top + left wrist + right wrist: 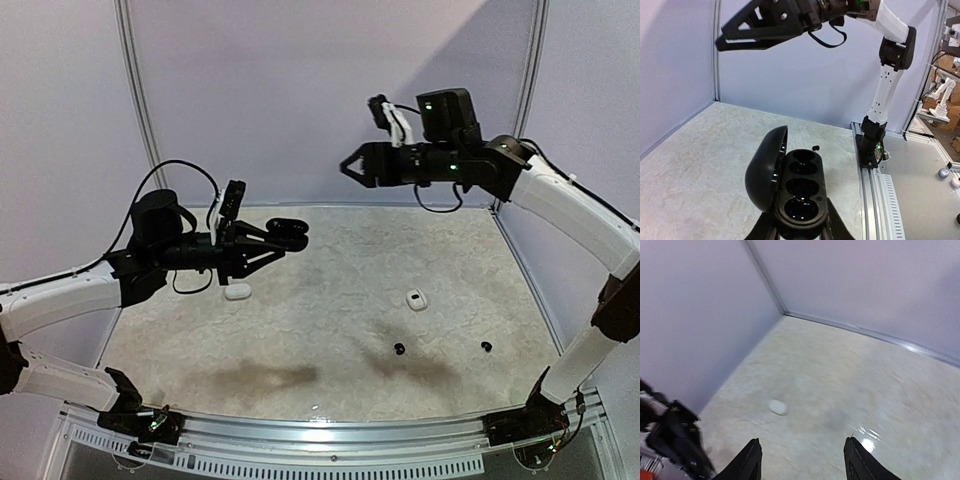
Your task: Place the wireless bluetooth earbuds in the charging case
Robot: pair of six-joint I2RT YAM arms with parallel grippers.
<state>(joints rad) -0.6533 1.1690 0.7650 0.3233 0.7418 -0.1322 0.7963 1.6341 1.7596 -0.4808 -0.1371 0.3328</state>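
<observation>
Case (802,192), black, open, pinched in L tool (285,243) mid-air, R tool (801,440) spread, high over table (300,330)

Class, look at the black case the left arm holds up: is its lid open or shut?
Open: the black case has its lid swung aside, exposing its dark sockets.

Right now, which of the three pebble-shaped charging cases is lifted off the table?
The black oval plastic case, lid open, clamped in the left gripper in mid-air. The two white cases, one left and one right, lie on the beige tabletop.
</observation>
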